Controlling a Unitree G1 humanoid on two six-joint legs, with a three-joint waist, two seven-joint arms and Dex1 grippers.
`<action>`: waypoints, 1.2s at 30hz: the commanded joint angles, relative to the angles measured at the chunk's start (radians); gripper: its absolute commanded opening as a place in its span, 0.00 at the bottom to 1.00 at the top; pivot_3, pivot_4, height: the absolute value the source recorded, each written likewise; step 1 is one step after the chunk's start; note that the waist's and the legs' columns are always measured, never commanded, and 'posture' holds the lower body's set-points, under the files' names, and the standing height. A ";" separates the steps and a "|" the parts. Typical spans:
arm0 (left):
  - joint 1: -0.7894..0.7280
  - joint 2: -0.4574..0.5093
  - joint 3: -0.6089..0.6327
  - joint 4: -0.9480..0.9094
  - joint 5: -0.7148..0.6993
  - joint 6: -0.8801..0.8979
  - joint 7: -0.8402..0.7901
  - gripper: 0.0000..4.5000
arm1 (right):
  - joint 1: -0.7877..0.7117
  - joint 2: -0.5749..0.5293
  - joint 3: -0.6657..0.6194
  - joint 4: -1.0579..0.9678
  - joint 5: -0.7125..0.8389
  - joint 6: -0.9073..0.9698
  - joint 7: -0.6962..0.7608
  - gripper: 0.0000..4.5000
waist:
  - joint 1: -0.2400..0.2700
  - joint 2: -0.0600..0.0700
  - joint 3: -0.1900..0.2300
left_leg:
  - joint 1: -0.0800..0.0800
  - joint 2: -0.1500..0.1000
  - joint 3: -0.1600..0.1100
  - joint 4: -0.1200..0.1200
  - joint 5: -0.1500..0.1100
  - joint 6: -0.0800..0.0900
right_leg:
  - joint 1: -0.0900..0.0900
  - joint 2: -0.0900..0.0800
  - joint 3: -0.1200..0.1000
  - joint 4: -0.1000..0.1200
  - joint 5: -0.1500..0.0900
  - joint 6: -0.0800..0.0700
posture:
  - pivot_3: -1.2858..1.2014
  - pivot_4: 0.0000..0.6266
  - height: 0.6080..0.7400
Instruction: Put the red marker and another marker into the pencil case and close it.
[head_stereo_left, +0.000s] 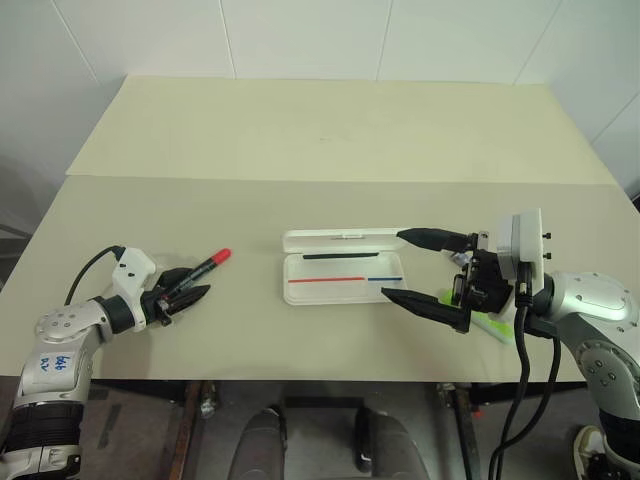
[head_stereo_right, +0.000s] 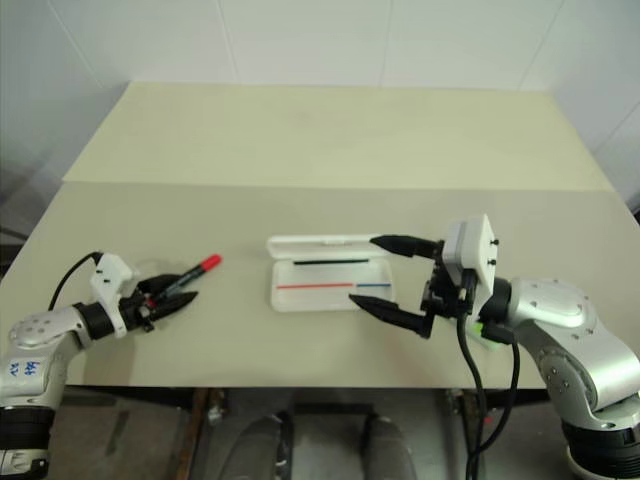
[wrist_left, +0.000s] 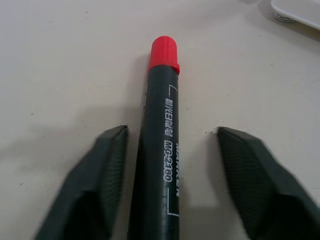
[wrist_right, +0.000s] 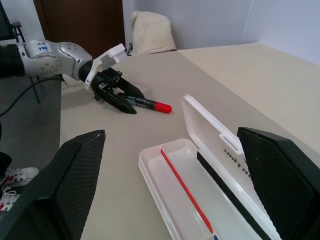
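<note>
Table (head_stereo_left: 300, 130), pale beige, takes up most of the head view, running from the white wall at the top down to its front edge, short of the bottom of the frame. At the centre of the frame lies the pencil case (head_stereo_left: 345, 268), white and open, its lid standing along the far side, with thin red, blue and black stripes showing in the tray. At centre right my right gripper (head_stereo_left: 400, 265) hangs just beside the case's right end, its two black fingers spread wide apart, one near the lid and one near the tray's front corner, holding nothing. At lower left my left gripper (head_stereo_left: 200, 290) lies low on the table, fingers parted on either side of the red marker (head_stereo_left: 200, 270); in my left wrist view one finger (wrist_left: 95, 185) sits just beside the dark barrel and the other stands apart, so nothing is pinched. The marker's red cap points toward the case. Under my right wrist, at lower right, a sliver of another marker (head_stereo_left: 492, 325), lime green, shows on the table.
</note>
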 joint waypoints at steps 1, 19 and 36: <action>0.029 0.008 -0.022 -0.007 0.007 0.016 -0.010 0.36 | -0.008 -0.013 -0.033 -0.037 0.021 -0.006 -0.004 1.00 | 0.000 0.000 0.000 | 0.000 0.000 0.000 0.000 0.000 0.000 | 0.000 0.000 0.000 0.000 0.000 0.000 | 0.52 0.24 1.00; 0.064 -0.009 -0.021 -0.323 -0.151 -0.036 -0.163 0.14 | 0.009 -0.011 -0.030 -0.021 0.003 -0.016 -0.006 1.00 | 0.001 0.000 0.000 | -0.001 0.000 0.003 0.000 -0.001 0.001 | -0.001 0.000 0.002 -0.002 0.000 -0.001 | 0.52 0.24 1.00; -0.238 -0.072 -0.303 -0.174 -0.002 -0.114 -0.235 0.14 | 0.032 0.006 -0.033 -0.067 0.001 -0.023 -0.067 1.00 | 0.002 0.000 0.000 | -0.001 0.000 0.003 0.003 0.002 0.007 | 0.000 0.001 0.004 -0.002 0.000 -0.001 | 0.52 0.24 1.00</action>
